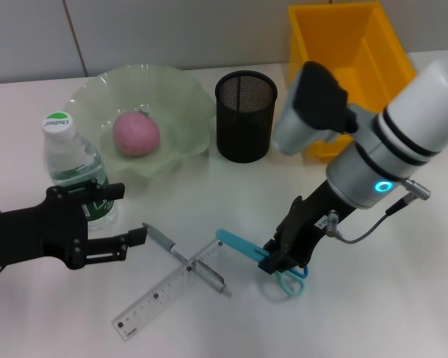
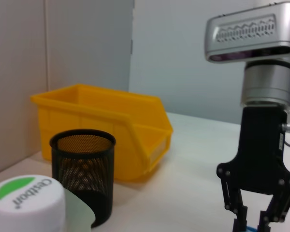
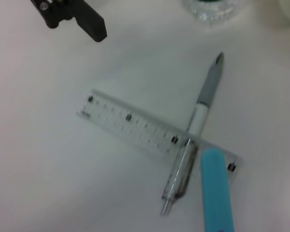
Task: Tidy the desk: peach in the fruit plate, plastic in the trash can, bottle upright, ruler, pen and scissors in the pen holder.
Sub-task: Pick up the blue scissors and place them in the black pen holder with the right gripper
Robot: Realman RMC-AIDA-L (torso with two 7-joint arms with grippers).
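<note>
Right hand (image 1: 285, 257) on scissors (image 1: 263, 259), pen (image 1: 185, 258) across ruler (image 1: 166, 289)

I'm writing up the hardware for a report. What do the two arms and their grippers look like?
The right arm is white and silver-grey with black bands, a glowing cyan ring light, and a grey cable looping off its wrist. Its right gripper is black, with linked bar fingers joined by silver pivot pins. The left arm shows as matte black, ending in a black left gripper with flat fingers and small screws.

The tabletop (image 1: 403, 313) is seen from above by the head; the pen (image 3: 195, 130) is shared closely with the right wrist.
</note>
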